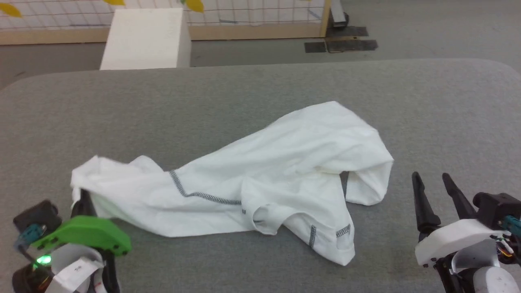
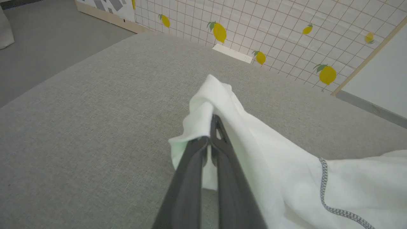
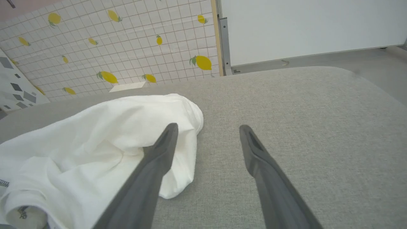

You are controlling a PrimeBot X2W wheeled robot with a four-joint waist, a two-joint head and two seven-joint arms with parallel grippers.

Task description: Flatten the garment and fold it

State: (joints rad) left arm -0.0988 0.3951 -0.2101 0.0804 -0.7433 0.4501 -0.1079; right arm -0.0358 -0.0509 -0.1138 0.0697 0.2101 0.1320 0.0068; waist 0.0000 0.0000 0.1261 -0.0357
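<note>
Crumpled white garment (image 1: pixel 260 171) lies near the middle of a grey cloth-covered table (image 1: pixel 447 101), seen from the robot's head. Its long axis runs from 8 o'clock, at the robot's left, up to 2 o'clock, where the broad end bunches into a rounded fold. The narrow end points toward 8 o'clock. A line of grey zigzag stitching (image 1: pixel 203 196) crosses the near side, and the ribbed neck opening (image 1: pixel 264 215) faces 6 o'clock.

At 8 o'clock the left gripper (image 1: pixel 83 199), under its green housing, is clamped on the narrow end. The left wrist camera shows its two dark fingers (image 2: pixel 222 149) pressed together, with white cloth (image 2: pixel 270 152) pinched between them and draped over the tips.

At 4 o'clock the right gripper (image 1: pixel 430 177) stands with its jaws spread wide and nothing between them, just beside the folded broad end. From the right wrist camera one finger (image 3: pixel 159 156) overlaps the cloth (image 3: pixel 95 136); whether it touches cannot be told.

A white box (image 1: pixel 146 38) stands beyond the table at 11 o'clock, before a lemon-print wall (image 3: pixel 127 47).
</note>
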